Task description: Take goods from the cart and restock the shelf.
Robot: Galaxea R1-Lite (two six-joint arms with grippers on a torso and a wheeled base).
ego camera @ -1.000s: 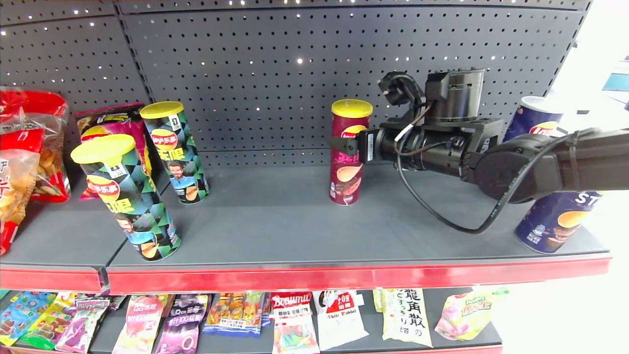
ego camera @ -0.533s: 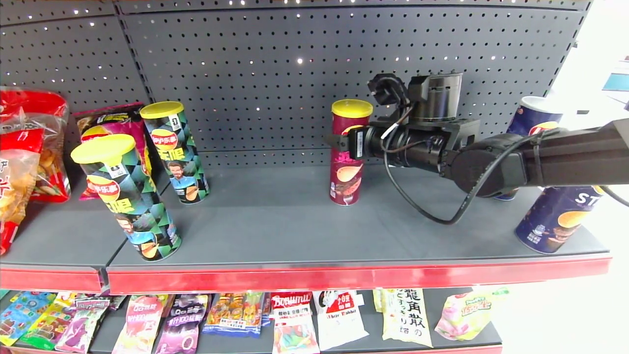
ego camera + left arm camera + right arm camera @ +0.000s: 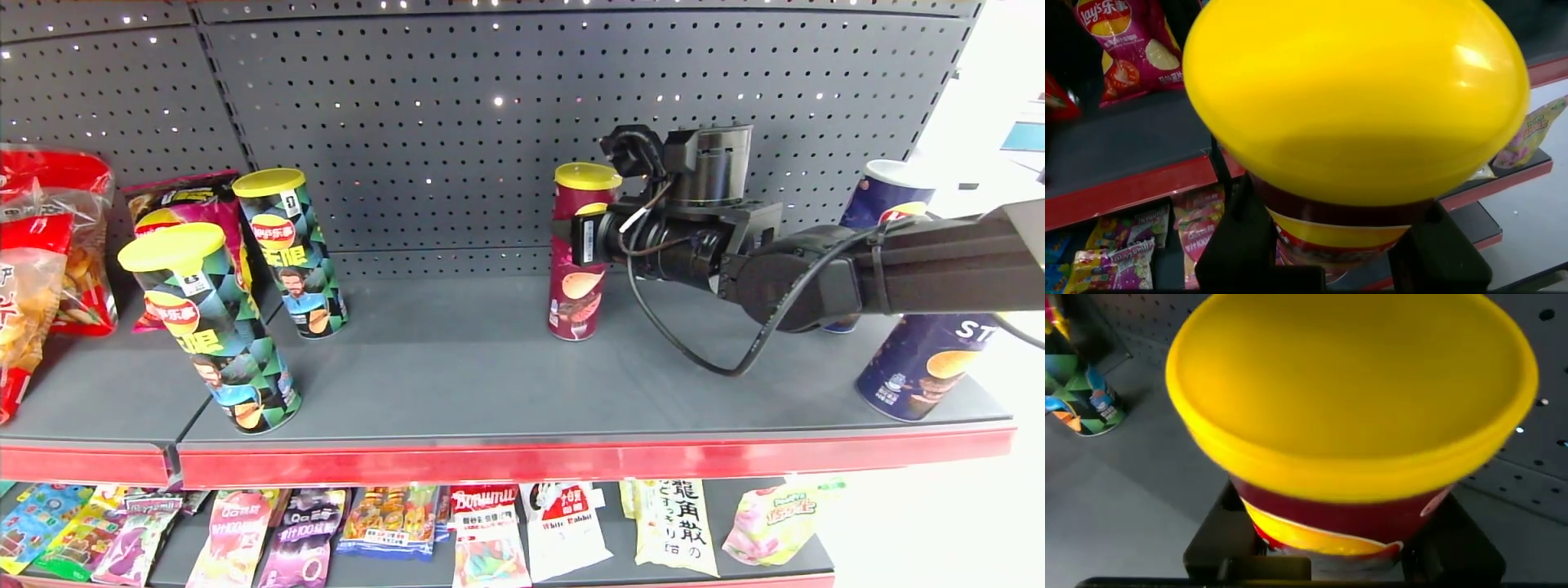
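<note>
A maroon chip can (image 3: 574,286) with a yellow lid stands on the grey upper shelf (image 3: 490,376), leaning slightly. My right gripper (image 3: 575,239) comes in from the right and is shut on its upper half. The right wrist view has the same can's lid (image 3: 1351,400) close up, with the right gripper (image 3: 1339,539) clamped on both sides of the body. My left gripper (image 3: 1335,245) is shut on a second yellow-lidded can (image 3: 1355,90) in front of the lower shelves.
Two green patterned cans (image 3: 208,327) (image 3: 290,253) stand at the left of the shelf beside red snack bags (image 3: 49,245). Two blue cans (image 3: 922,359) (image 3: 886,200) stand at the right, close to my right arm. Candy bags (image 3: 490,531) hang below.
My right arm has moved a little to the left and closed in on the maroon can. The can's top has tipped slightly to the right while its base has stayed put.
</note>
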